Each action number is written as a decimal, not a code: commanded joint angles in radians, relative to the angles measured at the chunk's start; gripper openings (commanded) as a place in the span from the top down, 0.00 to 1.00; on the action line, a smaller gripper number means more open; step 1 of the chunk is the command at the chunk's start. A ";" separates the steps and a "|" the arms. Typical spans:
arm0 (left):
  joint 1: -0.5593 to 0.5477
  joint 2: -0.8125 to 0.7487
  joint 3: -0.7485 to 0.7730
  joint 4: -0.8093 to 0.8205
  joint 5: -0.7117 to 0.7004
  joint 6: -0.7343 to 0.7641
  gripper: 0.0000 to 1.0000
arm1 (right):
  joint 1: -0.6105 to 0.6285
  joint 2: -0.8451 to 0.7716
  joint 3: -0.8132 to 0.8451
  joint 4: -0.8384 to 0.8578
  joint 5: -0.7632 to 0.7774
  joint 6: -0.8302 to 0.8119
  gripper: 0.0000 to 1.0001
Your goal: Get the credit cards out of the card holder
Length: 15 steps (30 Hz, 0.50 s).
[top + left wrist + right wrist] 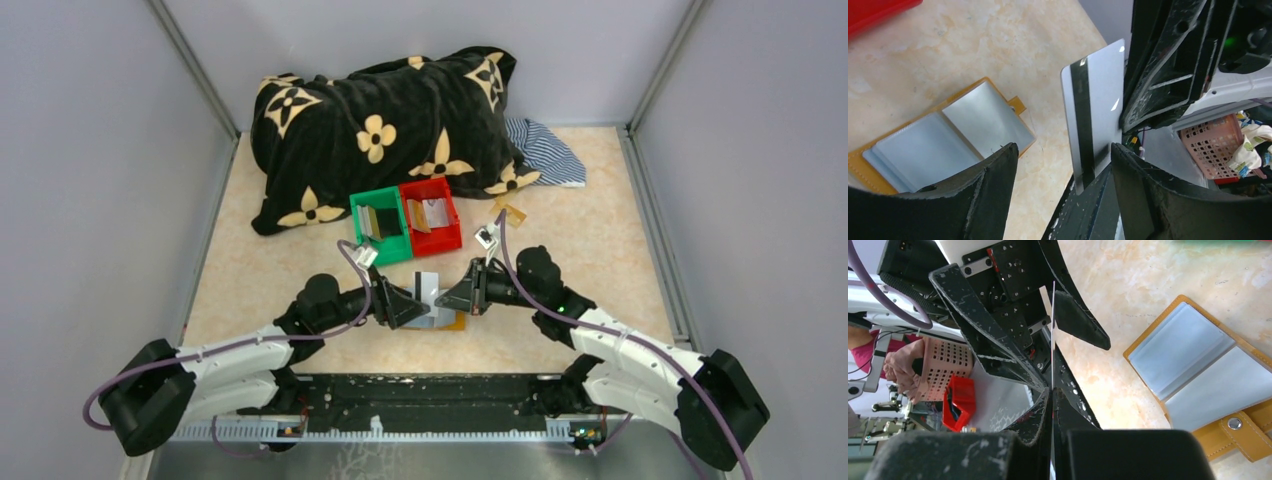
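While pinching a silver card (1098, 115) in the tightly closed right pincer (1052, 400), holds it upright above the bench (948, 60), between the wide-spread fingers of the left pincer (1064, 149). Underneath, mid near edge of bench: card holder (973, 125), lying open, grey pockets up.

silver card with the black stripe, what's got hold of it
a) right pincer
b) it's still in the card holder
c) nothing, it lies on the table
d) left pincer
a: the right pincer is shut on the silver card, holding it upright off the table, while the left pincer stands open around it.
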 commanded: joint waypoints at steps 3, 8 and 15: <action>0.006 -0.020 0.045 0.087 0.031 -0.017 0.28 | -0.002 0.005 0.028 0.077 -0.025 0.010 1.00; 0.006 -0.042 0.049 0.064 0.016 -0.012 0.37 | -0.002 0.027 0.020 0.088 -0.031 0.007 1.00; 0.006 -0.049 0.057 0.034 0.015 0.004 0.87 | -0.002 0.047 0.012 0.095 -0.028 -0.001 1.00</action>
